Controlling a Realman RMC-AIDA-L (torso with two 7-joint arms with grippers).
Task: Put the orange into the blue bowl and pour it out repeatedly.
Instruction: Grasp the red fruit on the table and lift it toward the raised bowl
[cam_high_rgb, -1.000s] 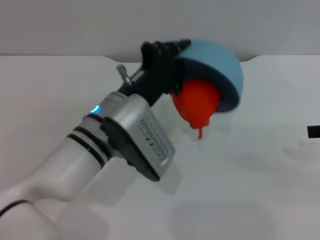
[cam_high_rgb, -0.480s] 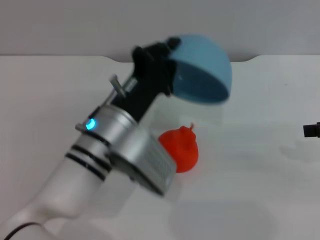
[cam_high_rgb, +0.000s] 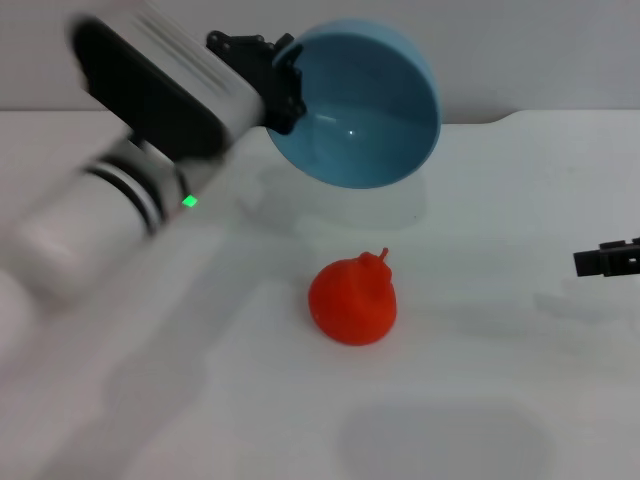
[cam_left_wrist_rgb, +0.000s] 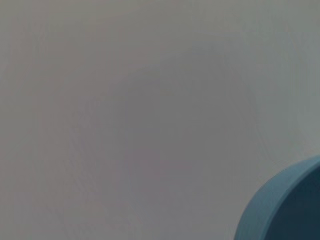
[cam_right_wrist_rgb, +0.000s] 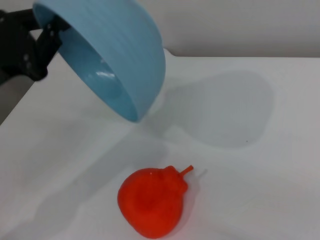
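gripping the blue bowl (cam_high_rgb: 365, 110) aloft, left hand (cam_high_rgb: 278, 80); orange (cam_high_rgb: 352, 300) lies below.

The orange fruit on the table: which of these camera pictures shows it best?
The right wrist view: the orange appears large and whole, with its stem, lying on the white table. The head view also shows the whole fruit, but smaller. The left wrist view misses it, catching only an edge of the blue bowl.

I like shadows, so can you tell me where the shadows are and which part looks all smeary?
Head view: the left arm is smeared with motion blur, while the orange stays sharp; a faint shadow lies on the table under the blue bowl, which shows a small glint. Right wrist view: the bowl casts a broad grey shadow on the table. Left wrist view: mostly plain grey.
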